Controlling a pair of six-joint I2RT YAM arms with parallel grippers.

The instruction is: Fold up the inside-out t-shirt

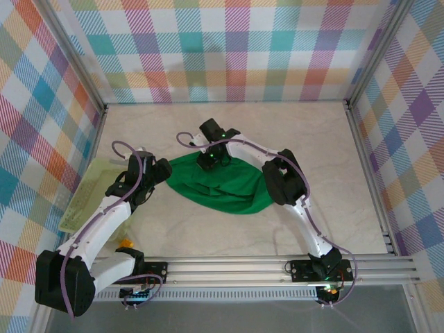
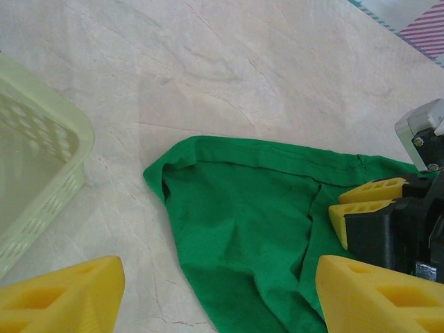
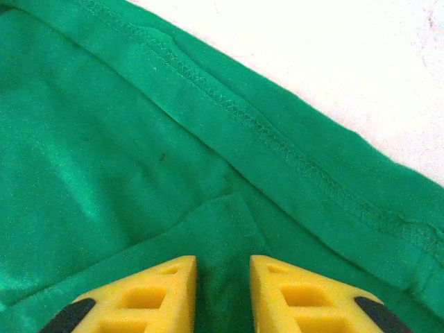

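Observation:
The inside-out t-shirt [image 1: 222,184] is a bright green bunched heap in the middle of the table, its stitched hem [image 3: 277,132] running along the far edge. My right gripper [image 1: 210,161] is down on that far edge. Its yellow fingers [image 3: 223,267] stand close together with green cloth lying in the open gap between them. In the left wrist view the right gripper [image 2: 347,203] presses into the t-shirt [image 2: 243,208]. My left gripper [image 1: 161,173] hovers open over the shirt's left corner. Its fingers [image 2: 218,277] stand wide apart, one over bare table and one over cloth.
A pale yellow-green mesh basket [image 1: 87,194] sits at the table's left edge, its rim [image 2: 66,125] close to the left gripper. Plaid walls enclose the table on three sides. A metal rail [image 1: 277,267] runs along the near edge. A small orange thing [image 1: 125,241] lies by the left arm's base.

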